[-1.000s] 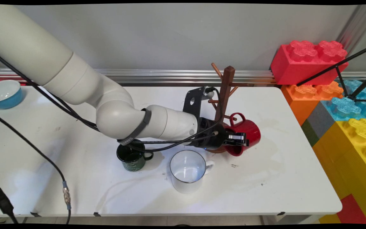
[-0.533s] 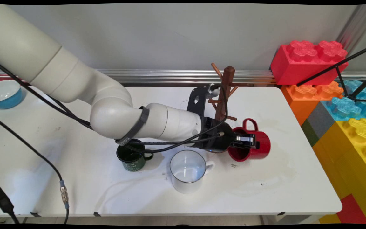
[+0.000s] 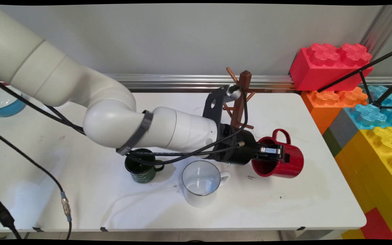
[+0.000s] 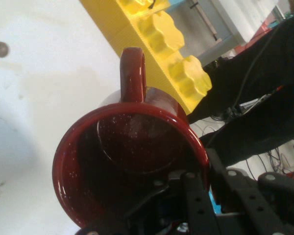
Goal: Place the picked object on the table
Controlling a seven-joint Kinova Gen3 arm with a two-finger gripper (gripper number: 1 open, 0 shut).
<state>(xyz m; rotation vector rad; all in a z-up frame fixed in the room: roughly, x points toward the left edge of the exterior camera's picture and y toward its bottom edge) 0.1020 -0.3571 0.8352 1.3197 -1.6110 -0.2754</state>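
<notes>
Gripper fingers clamped on rim of red mug, one finger inside, one outside. Mug tipped on side, held above table. Since a second ago mug carried away from wooden mug tree toward table's right edge. White mug, green mug unmoved near front edge.

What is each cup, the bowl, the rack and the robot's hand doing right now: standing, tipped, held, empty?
red mug: held tipped on its side, empty
gripper: shut on the red mug's rim
white mug: upright on the table, empty
green mug: upright on the table
wooden mug rack: upright, pegs bare
blue bowl: upright, partly hidden by the arm
</notes>
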